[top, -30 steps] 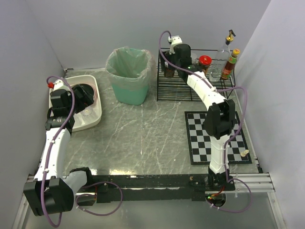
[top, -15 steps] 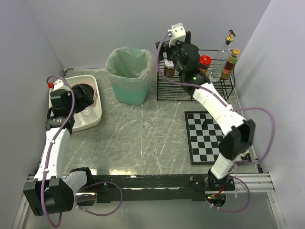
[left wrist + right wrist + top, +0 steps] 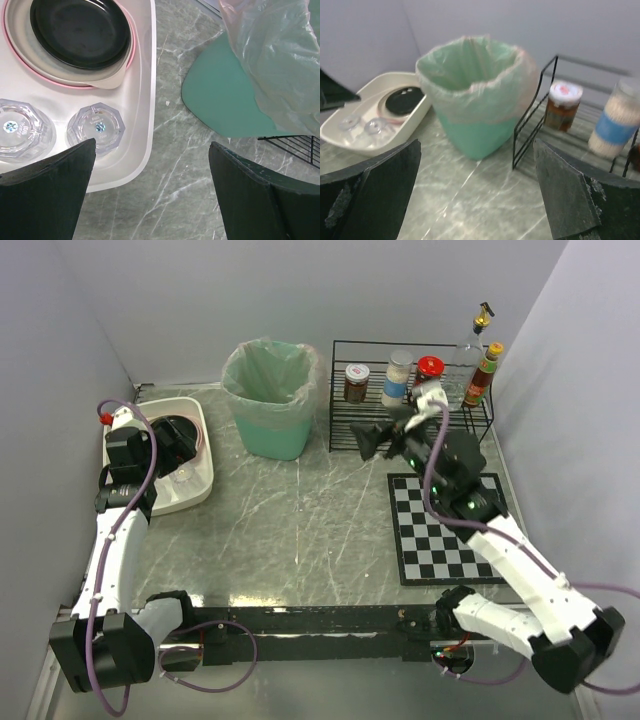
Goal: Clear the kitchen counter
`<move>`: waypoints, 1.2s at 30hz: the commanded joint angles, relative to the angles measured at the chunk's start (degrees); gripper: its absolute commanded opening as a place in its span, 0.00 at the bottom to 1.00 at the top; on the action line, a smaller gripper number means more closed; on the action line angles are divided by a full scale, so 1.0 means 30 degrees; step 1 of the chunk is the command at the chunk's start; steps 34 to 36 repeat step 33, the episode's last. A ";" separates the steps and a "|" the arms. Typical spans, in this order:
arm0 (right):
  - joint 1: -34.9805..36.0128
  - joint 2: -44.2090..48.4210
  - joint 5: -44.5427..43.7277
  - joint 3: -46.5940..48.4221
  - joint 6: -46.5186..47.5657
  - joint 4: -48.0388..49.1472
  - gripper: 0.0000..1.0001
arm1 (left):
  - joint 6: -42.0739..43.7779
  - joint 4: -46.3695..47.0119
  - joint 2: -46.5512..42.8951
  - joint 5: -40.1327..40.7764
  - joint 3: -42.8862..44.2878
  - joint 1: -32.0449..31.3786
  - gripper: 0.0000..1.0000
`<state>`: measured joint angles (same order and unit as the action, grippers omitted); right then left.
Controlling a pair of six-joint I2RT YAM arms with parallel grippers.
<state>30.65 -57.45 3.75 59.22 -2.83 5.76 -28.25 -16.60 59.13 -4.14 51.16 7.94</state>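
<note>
- The grey marble table (image 3: 300, 530) fills the middle of the overhead view, with a metal rail along its near edge; its central stretch is bare stone.
- A white tub (image 3: 142, 75) sits at the table's left side. It holds a black dish (image 3: 80, 30) stacked on a pink-rimmed plate, and two clear glasses (image 3: 96, 127) side by side.
- The left fingers (image 3: 50, 190) hang over the tub's near corner, spread wide with nothing between them.
- A green bin (image 3: 270, 425) with a plastic liner stands at the back, between the tub and a black wire rack (image 3: 345, 412).
- The rack carries a brown jar (image 3: 356, 383), a white container with a blue band (image 3: 398, 378), a red-lidded jar (image 3: 430, 367), a clear bottle (image 3: 470, 352) and a red sauce bottle (image 3: 483, 375), all upright.
- The right fingers (image 3: 370, 200) are above the table just in front of the rack, fully parted, empty, pointing toward the bin.
- A black-and-white checkered mat (image 3: 425, 540) lies at the right, partly under the right arm.
</note>
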 commanded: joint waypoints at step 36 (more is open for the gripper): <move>0.0241 1.0304 -0.6406 -1.7075 -0.5326 0.2914 1.00 | 0.0188 0.0846 -0.0991 0.0414 0.0292 0.0047 0.99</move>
